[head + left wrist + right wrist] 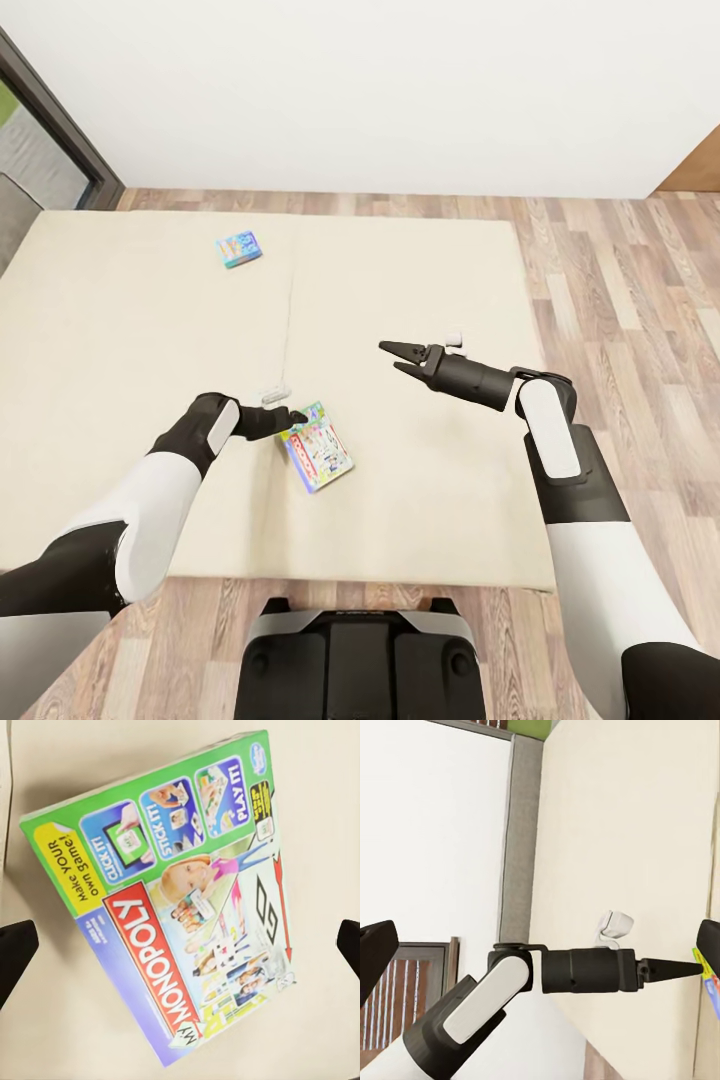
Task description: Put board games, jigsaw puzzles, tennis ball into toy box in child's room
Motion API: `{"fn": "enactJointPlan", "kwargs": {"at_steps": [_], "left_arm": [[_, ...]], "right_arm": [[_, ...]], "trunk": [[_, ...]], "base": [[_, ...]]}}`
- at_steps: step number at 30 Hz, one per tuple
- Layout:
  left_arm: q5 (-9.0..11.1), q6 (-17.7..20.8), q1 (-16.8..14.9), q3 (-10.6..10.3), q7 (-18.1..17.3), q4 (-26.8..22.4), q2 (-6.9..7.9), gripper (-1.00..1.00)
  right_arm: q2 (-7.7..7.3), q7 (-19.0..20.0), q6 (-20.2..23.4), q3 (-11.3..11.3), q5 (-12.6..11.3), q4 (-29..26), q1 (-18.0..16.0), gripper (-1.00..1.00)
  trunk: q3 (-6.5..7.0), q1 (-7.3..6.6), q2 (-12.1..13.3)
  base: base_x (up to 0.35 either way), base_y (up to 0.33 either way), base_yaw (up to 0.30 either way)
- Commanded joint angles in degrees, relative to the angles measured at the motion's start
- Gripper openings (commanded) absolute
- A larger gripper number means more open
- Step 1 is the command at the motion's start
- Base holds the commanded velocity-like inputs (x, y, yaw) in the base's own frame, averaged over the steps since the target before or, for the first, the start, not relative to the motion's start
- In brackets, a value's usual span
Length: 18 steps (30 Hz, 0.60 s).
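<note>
Step in hand, as judged: pickup of the first board game from the bed (150, 330). The My Monopoly box (318, 447) lay flat on the beige mattress near the near edge, skewed to the seam. The left end effector (297, 417) hovered at the box's far-left corner, fingers spread wide either side in the left wrist view, nothing held. The right end effector (397, 357) hung over the mattress to the right, well apart from the box, jaws open and empty. A smaller blue game box (239, 248) sat far-left on the bed. The Monopoly box was thin, rigid, glossy printed card with a green edge; the mattress looked matte and soft. Next move likely calls for lowering and closing across the box's edge.
</note>
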Motion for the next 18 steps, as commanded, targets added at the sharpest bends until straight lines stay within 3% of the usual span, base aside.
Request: {"fn": "enactJointPlan", "kwargs": {"at_steps": [1, 18], "left_arm": [[0.3, 0.4, 0.0, 0.3, 0.1, -0.1, -0.03, 1.00], [0.3, 0.3, -0.1, 0.3, 0.5, -1.7, 0.12, 1.00]], "right_arm": [[0.00, 0.5, 0.1, 0.0, 0.5, 0.0, 0.0, 1.00], [-0.01, 0.5, 0.2, 0.1, 0.5, 0.0, -0.1, 1.00]], "trunk": [[-0.16, 0.03, -0.1], [-1.72, 0.03, -0.1]], "base": [[0.000, 0.000, 0.000], [0.000, 0.000, 0.000]]}}
